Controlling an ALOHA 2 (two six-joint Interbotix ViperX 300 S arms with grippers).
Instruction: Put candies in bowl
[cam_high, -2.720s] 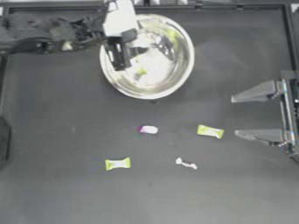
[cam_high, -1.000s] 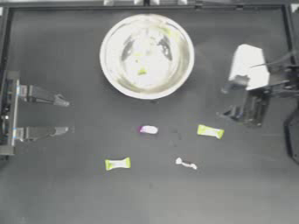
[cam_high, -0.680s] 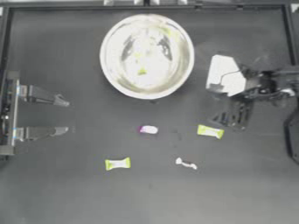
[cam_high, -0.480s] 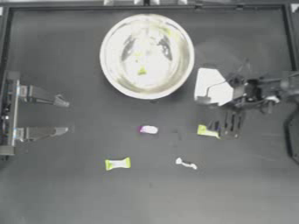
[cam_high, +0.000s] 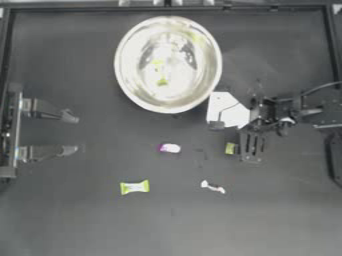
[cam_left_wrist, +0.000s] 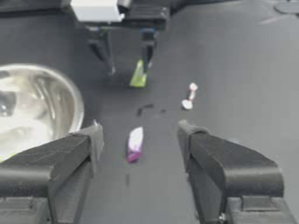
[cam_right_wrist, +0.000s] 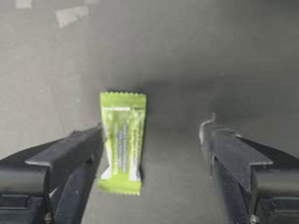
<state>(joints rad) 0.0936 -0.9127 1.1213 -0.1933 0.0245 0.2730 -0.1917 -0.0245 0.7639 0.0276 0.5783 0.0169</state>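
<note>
right pincer (cam_right_wrist: 153, 144) has swung inward, open astride a yellow-green candy (cam_right_wrist: 122, 141).

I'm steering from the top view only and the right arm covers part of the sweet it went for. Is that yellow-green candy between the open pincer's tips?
Observer: Yes. In the right wrist view the yellow-green candy lies flat between the right pincer tips, hard against one tip.
Operator: Anything gripped yet?
Observer: No, the jaws are open.
Operator: And the left arm?
Observer: The left pincer is parked open at the table's left side; its camera looks toward the purple-and-white candy.
</note>
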